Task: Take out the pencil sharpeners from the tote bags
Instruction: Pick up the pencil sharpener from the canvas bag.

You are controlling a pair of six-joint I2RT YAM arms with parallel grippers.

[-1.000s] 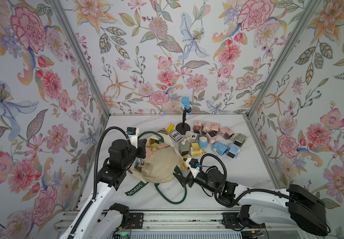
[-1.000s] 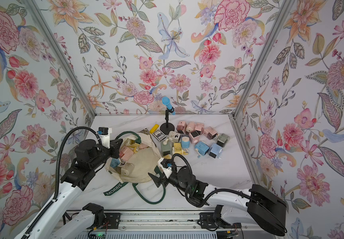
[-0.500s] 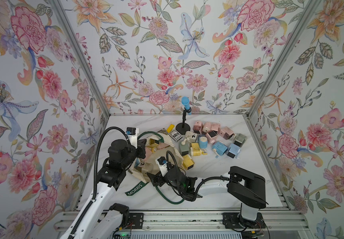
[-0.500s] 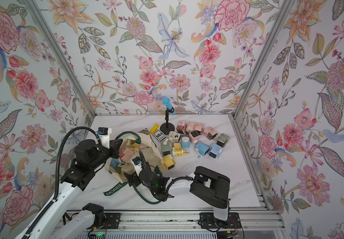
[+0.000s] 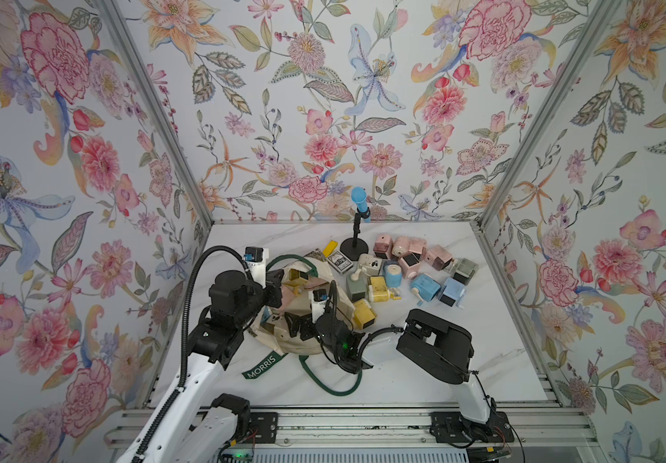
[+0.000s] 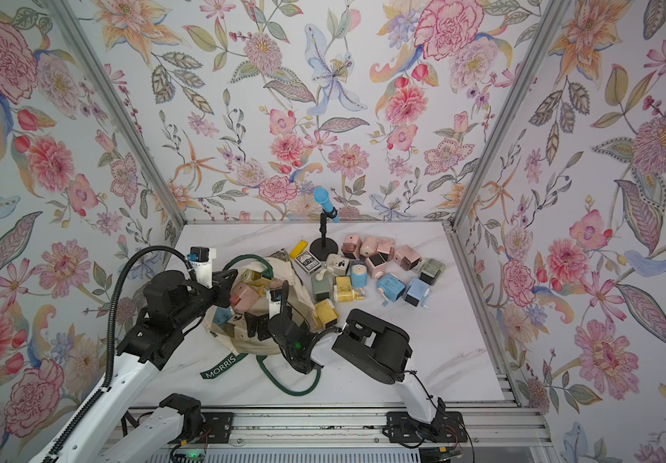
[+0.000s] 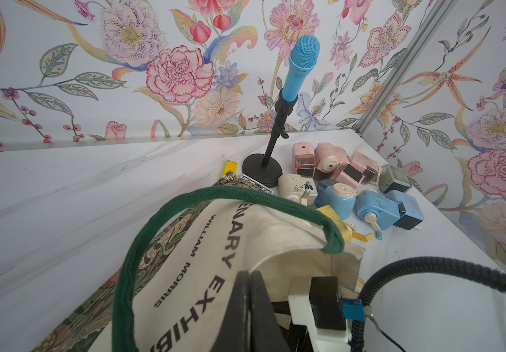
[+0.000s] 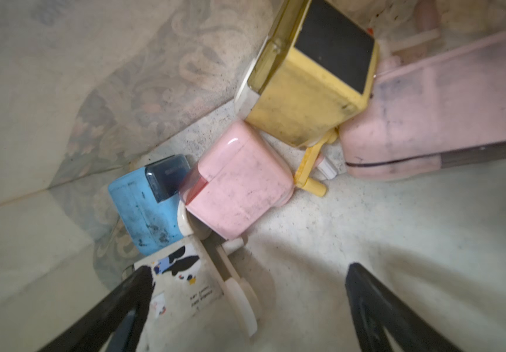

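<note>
The pencil sharpeners are boxy pastel crank units in pink, blue, yellow, sage and cream, with dark drawers and scuffed shells; a loose cluster lies on the table beside the microphone stand; one outer yellow sharpener touches the tote bag; the cluster's far units sit near the right rail; the near right tabletop is open; the cream tote lies slumped; inside show a yellow unit, two pink ones, a blue unit and a cream printed sharpener; the left gripper is clamped on the bag's rim; the right gripper is inside the bag, jaws wide, gripping nothing.
</note>
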